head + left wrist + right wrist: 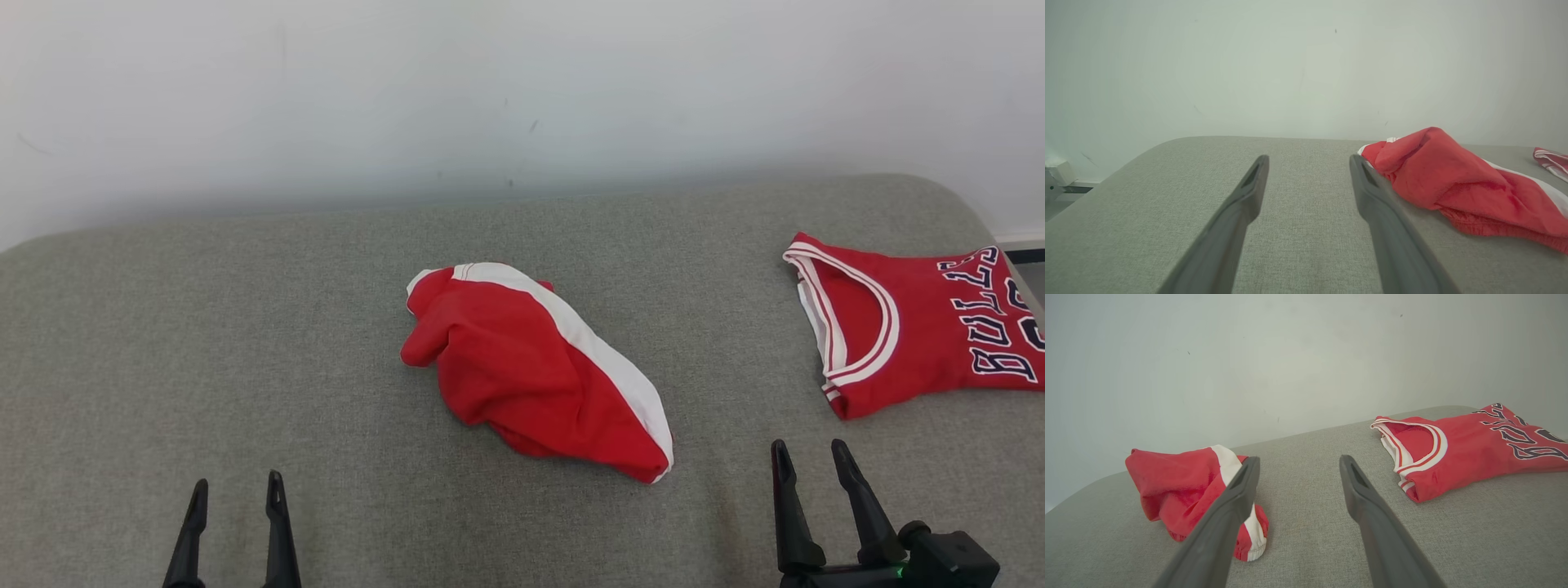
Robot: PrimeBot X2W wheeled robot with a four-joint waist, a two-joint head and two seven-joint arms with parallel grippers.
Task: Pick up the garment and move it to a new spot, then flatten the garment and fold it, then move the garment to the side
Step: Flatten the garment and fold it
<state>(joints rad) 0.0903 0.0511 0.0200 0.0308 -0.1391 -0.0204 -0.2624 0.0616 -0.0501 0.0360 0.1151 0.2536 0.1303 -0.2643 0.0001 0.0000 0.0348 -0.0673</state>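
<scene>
Your L gripper hangs over the near edge of the grey cushion, left side, fingers spread, nothing btwn them. R gripper is over that near edge too, right side, fingers apart, empty. Now the garment, red w/ a white stripe, sits crumpled at cushion centre, untouched. You've got a red jersey at the cushion's right end, clear of the garment.

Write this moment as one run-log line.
stage: pre-grasp | crumpled red-and-white garment: untouched on grey fabric surface | left gripper: open | right gripper: open
</scene>
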